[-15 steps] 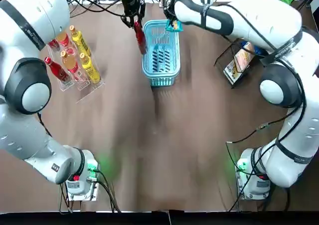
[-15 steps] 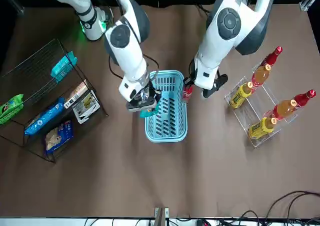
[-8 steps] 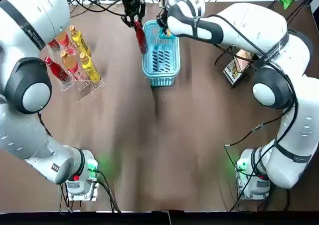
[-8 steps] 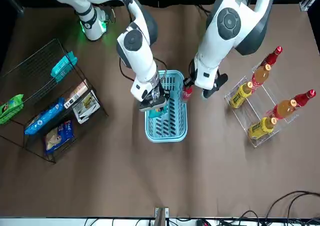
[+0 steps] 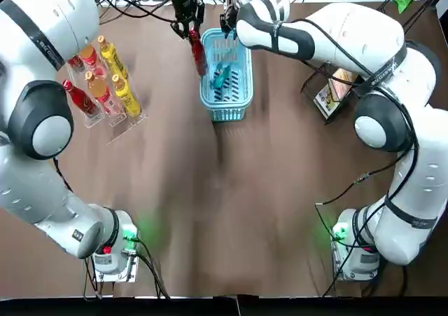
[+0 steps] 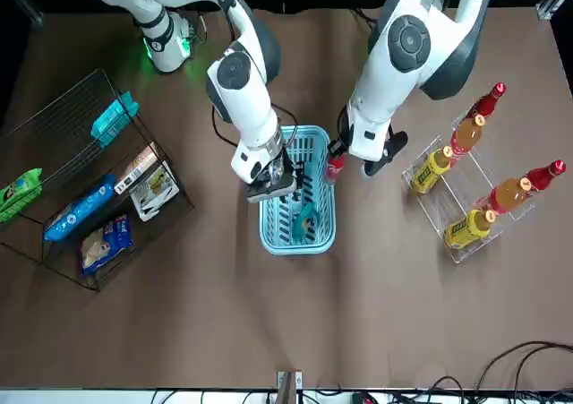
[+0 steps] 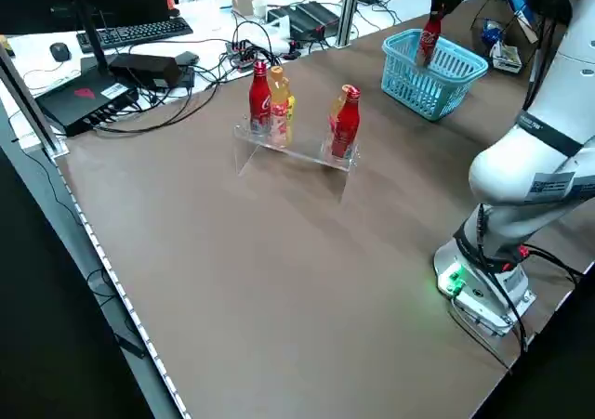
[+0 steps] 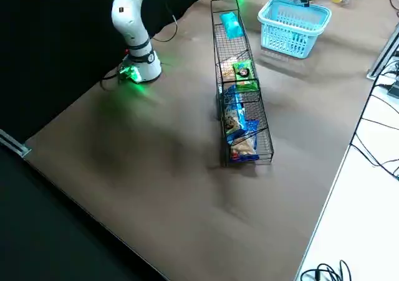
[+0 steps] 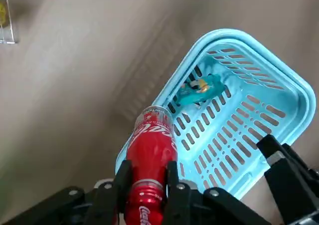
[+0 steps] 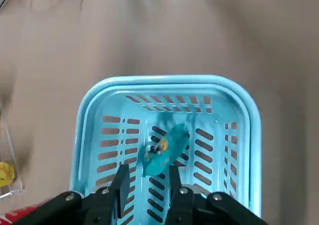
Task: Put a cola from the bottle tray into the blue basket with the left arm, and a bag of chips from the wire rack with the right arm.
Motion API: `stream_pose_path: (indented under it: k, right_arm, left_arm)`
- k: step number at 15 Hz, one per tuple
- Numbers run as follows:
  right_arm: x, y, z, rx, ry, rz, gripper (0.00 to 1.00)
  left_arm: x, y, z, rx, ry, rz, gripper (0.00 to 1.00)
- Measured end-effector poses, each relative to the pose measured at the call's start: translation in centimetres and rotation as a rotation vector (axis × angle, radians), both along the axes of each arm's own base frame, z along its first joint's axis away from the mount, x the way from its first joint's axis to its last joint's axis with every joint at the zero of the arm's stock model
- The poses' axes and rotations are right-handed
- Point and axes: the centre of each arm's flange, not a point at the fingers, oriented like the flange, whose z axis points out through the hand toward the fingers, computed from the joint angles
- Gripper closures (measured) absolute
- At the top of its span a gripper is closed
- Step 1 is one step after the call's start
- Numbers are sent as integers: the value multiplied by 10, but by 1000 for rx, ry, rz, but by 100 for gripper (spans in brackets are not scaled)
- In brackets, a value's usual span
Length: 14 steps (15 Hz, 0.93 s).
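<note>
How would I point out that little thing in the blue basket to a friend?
On the brown table, find the blue basket, the only basket there. On its slotted floor lies a small teal chips bag. It is the only thing inside: the red cola bottle hangs by the rim in the left gripper, and the other bags sit in the wire rack.

Brown table (image 7: 232,280), white desk (image 7: 37,63) beyond with keyboard (image 7: 139,32) and cables (image 7: 232,49).
</note>
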Motion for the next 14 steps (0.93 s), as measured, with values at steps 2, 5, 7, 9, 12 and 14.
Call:
stream_pose_path:
  k: [2, 5, 7, 9, 12, 14]
  right_arm:
    - [8, -8, 5, 3, -9, -15, 61]
    - [29, -39, 29, 8, -24, -57, 61]
    - [38, -73, 52, -43, 14, -40, 61]
    - [41, -116, 84, -100, 65, -8, 61]
    - [37, -192, 140, -153, 127, 18, 61]
    - [24, -242, 177, -183, 172, 44, 61]
  left_arm:
    - [-2, -6, 0, -3, -4, 0, 67]
    - [-6, -20, 0, -13, -15, 28, 67]
    - [-6, -30, 0, -21, -21, 43, 67]
    - [-7, -42, -1, -24, -21, 45, 67]
    - [-9, -54, -3, -33, -28, 38, 67]
    - [-6, -57, -5, -41, -38, 40, 67]
